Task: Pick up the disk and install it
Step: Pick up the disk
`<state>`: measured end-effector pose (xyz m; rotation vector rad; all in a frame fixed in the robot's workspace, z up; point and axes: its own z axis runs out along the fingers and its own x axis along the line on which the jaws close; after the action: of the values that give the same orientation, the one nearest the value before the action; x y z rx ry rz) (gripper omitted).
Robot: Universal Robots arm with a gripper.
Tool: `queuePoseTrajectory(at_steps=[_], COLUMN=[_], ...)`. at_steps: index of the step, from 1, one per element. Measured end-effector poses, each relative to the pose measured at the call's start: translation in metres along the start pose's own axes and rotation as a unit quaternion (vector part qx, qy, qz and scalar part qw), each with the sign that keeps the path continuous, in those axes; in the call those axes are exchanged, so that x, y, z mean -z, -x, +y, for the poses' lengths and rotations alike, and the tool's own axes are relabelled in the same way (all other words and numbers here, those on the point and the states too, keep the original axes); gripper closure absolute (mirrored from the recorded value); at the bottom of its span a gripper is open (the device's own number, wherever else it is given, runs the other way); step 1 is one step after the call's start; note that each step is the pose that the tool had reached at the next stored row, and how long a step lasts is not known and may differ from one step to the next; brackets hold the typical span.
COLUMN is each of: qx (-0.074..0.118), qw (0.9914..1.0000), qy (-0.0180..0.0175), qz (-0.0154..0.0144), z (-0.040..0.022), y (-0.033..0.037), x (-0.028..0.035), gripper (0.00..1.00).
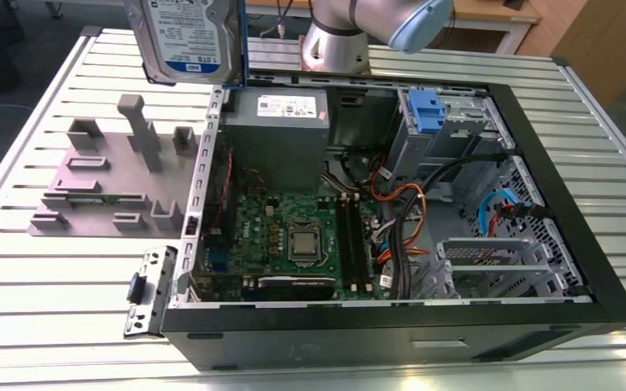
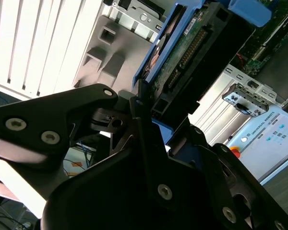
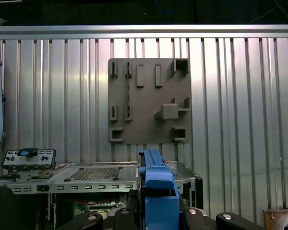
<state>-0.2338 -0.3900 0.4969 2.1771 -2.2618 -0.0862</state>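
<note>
In the exterior view the disk (image 1: 182, 41) hangs upright above the table (image 1: 30, 326), beside the open computer case (image 1: 574, 244); in the second wrist view the gripper (image 2: 151, 112) is clamped on its edge, circuit board bared. In the first wrist view its blue caddy (image 3: 156, 187) stands edge-on; likely stiff, weighty and shock-sensitive, so that frame is the safer hold.

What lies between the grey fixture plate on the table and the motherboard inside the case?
In the exterior view, the case's metal wall stands between the fixture plate and the motherboard.
</note>
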Motion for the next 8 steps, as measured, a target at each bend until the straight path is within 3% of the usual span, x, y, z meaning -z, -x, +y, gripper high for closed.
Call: queuePoseTrajectory(at_steps=[8], qx=[0.000], qw=[1.00000], qy=[0.0000], qz=[0.0000], z=[-0.0004], y=[-0.0026], x=[-0.0001], gripper=[0.64])
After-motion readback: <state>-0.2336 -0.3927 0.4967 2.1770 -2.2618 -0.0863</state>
